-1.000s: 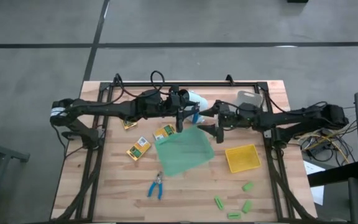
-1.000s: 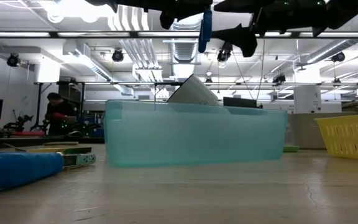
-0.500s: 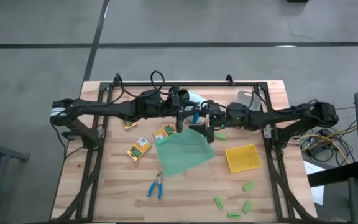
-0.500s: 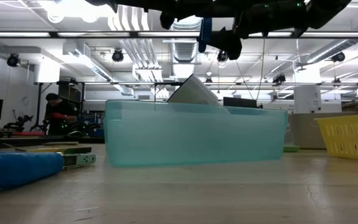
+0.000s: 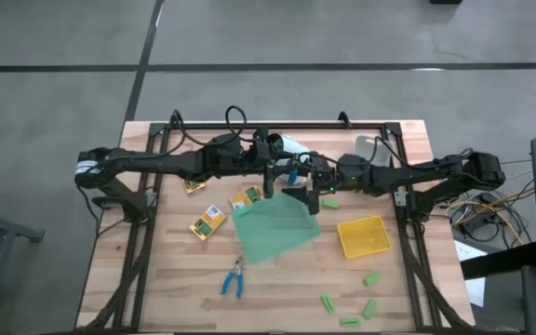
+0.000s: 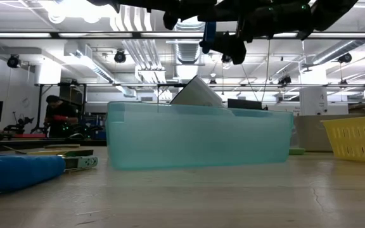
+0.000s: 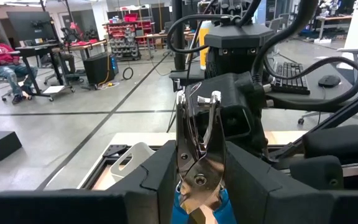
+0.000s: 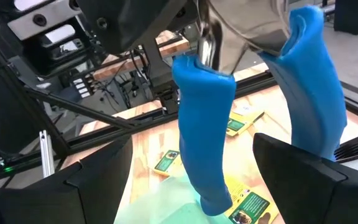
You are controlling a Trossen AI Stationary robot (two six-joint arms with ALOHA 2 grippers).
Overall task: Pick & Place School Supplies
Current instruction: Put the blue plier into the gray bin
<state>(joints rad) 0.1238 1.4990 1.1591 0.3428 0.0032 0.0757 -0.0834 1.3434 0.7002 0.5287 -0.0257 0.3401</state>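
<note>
While left claw [image 5: 270,177] pinches blue-handled metal pliers [image 7: 199,155] by jaw end above frame centre, handles hang down over translucent green plastic tray [image 5: 274,227] on wooden surface [image 5: 166,288]. Right claw [image 5: 307,186] spread wide, fingers [image 8: 303,186] flanking blue handles [image 8: 205,124], not touching.

Table seen from above, clock centred on the flat translucent green plastic tray [image 5: 275,226].

At 3 o'clock lies the shallow yellow plastic tray [image 5: 362,235]. From 9 to 11 o'clock lie three yellow-and-green printed packets [image 5: 207,221], the nearest just beside the tray. At 7 o'clock a blue-handled scissor-like tool [image 5: 234,278] lies on the wooden table [image 5: 156,288]. Four small light-green blocks [image 5: 328,301] lie at 4 to 5 o'clock, well apart from the tray. Above 12 o'clock a second blue-handled tool [image 8: 207,124] hangs in the left gripper [image 5: 270,179], the right gripper [image 5: 308,189] just beside.
</note>
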